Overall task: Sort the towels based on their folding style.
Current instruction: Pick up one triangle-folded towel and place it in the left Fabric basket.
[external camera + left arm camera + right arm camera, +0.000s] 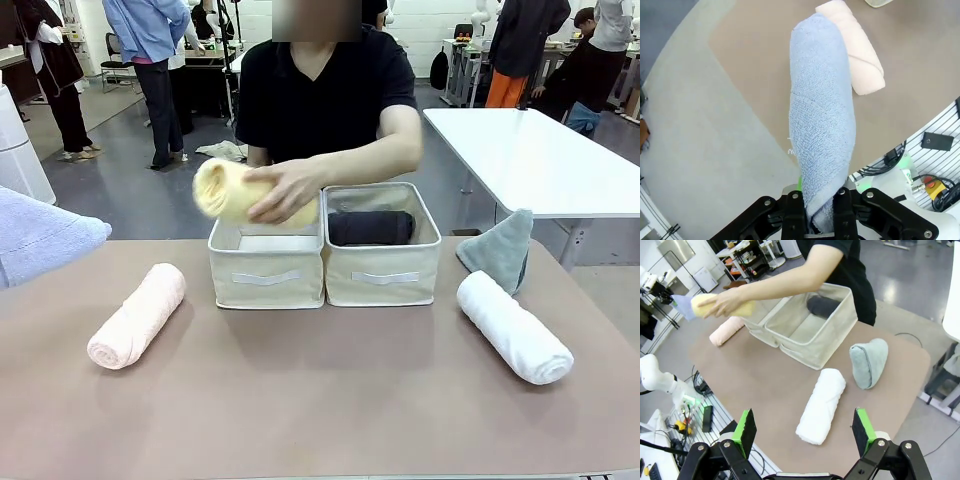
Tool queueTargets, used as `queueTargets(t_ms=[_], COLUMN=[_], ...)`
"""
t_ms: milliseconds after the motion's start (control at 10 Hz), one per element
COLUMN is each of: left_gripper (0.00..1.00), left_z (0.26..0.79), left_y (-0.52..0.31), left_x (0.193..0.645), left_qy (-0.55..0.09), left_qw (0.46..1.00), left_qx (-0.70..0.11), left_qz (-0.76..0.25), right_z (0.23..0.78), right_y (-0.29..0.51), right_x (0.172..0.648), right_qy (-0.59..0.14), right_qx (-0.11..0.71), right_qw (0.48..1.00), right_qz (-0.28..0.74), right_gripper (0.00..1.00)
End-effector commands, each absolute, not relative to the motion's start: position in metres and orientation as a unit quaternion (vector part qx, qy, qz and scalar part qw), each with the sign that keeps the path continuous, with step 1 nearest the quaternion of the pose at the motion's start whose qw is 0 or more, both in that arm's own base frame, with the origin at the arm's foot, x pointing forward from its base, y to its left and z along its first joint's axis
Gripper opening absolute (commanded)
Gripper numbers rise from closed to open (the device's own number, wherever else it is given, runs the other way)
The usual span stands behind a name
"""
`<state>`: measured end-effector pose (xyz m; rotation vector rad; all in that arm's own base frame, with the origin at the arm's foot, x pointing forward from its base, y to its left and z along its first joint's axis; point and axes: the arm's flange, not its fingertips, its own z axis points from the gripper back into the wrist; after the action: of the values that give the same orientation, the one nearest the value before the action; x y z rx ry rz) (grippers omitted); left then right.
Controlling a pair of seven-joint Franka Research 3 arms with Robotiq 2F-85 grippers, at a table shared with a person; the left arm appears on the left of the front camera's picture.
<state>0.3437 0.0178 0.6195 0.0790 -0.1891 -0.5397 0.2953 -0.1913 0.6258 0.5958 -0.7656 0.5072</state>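
Left gripper (821, 220): fingers pressed together on one end of the light blue towel (822, 130); the towel stretches away from the jaws, off the table's (320, 400) left edge

Right gripper (804, 426): green-padded fingers spread wide, holding nothing; raised above the table's right side, with the white towel (821, 405) below it

Person's hand (285, 190): wrapped around the rolled yellow towel (235, 192); held in the air above the back rim of the left basket (265, 275)

Dark grey towel (370, 228): rolled; lying inside the right basket (385, 275), which touches the left one side by side

Pink towel (137, 315): rolled; lying aslant on the table left of the baskets, apart from them

White towel: rolled; lying aslant on the table right of the baskets

Grey-teal towel (500, 250): folded to a triangle; standing point up near the table's far right edge, just behind the white roll, apart from the right basket
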Motion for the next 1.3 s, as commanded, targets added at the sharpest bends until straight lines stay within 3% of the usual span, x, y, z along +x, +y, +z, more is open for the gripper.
queueTargets(t_ms=[0,500,1000,1200], left_gripper=[0.17,0.17,0.17,0.17], left_z=[0.621,0.666,0.697,0.68], left_y=[0.012,-0.05,-0.163,-0.159], left_x=[0.344,0.356,0.423,0.411], left_qy=[-0.103,-0.152,-0.099,-0.121], left_qw=[0.959,0.934,0.917,0.91], left_qx=[0.062,0.111,0.111,0.097], left_qz=[-0.256,-0.303,-0.371,-0.384], right_z=[0.625,0.625,0.625,0.625], right_y=[-0.19,-0.19,-0.19,-0.19], right_x=[0.296,0.296,0.296,0.296], right_qy=[-0.363,-0.363,-0.363,-0.363], right_qx=[0.285,0.285,0.285,0.285], right_qw=[0.853,0.853,0.853,0.853], right_qz=[0.243,0.243,0.243,0.243], right_gripper=[1.0,1.0,1.0,1.0])
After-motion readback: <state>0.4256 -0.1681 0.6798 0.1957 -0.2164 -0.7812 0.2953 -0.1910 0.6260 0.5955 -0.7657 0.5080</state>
